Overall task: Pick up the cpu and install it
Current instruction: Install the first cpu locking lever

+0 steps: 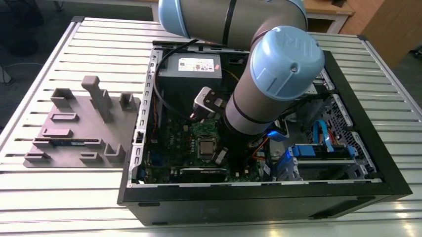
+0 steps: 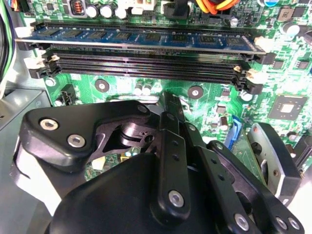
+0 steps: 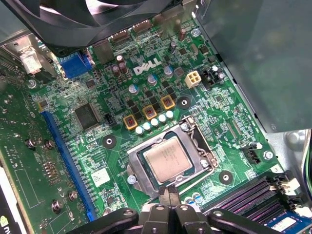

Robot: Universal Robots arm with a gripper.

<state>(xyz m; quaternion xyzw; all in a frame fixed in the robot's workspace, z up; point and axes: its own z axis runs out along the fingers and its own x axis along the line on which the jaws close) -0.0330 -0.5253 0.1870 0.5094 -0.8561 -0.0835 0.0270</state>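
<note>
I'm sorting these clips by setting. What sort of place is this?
Probably a robotics lab or test bench for computer assembly: an open desktop computer case lies on a slatted metal table, with a grey parts fixture beside it and the cpu sitting in its motherboard socket.

A pale, ribbed metal table (image 1: 79, 44) carries an open black computer case (image 1: 264, 197), lying on its side. Just beside it, toward the exterior view's left, rests a grey fixture tray (image 1: 72, 133), possibly plastic, with upright blocks.
</note>
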